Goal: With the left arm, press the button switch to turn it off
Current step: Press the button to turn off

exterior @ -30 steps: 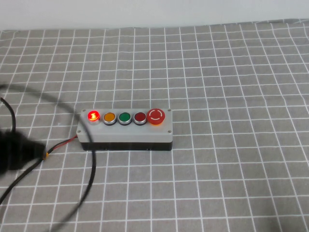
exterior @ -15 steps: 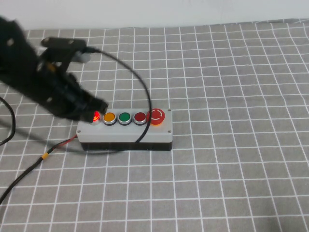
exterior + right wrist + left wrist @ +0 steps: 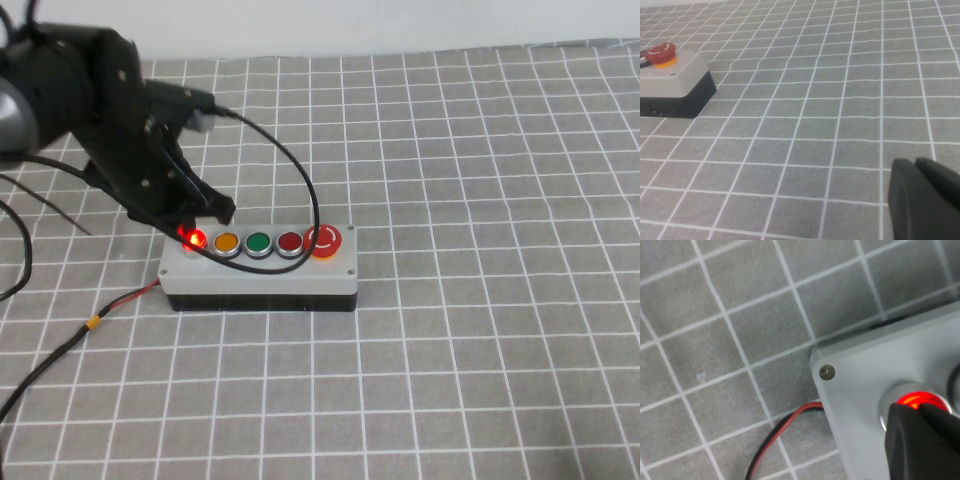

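While the button switch (image 3: 194, 239) glows red at the grey box's (image 3: 262, 274) left end, the left gripper (image 3: 205, 215) hovers just over it, fingers together; the right gripper (image 3: 925, 200), fingers closed, hangs well apart above the worktop (image 3: 480, 350).

Left end effector (image 3: 920, 440) covers part of the lit button switch (image 3: 914, 401); its finger gap can't be told. Right end effector (image 3: 925, 200) cut off at frame corner. Grey box (image 3: 670, 70) cropped at edge.
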Robot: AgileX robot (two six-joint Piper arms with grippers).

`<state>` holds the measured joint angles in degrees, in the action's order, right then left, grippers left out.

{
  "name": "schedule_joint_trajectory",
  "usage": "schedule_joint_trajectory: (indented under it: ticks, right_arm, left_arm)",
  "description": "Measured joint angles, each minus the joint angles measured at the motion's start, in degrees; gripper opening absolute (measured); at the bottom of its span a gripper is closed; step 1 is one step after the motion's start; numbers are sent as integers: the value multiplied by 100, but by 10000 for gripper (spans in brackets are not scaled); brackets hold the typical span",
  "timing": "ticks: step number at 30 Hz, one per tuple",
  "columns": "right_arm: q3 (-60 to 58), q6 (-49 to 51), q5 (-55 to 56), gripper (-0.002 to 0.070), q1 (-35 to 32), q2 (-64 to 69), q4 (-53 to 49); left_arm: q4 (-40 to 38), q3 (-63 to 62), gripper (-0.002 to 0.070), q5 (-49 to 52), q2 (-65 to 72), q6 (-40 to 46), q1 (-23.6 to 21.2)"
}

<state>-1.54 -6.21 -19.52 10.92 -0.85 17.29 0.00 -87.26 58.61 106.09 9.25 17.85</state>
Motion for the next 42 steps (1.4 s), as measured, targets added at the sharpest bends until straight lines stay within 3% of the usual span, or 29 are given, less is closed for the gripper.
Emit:
schedule_joint_trajectory:
  ticks: [42]
  right_arm:
    - [0,0,0,-17,0,0,0]
  left_arm:
    - [52,-232,-4,88,392,-46,0]
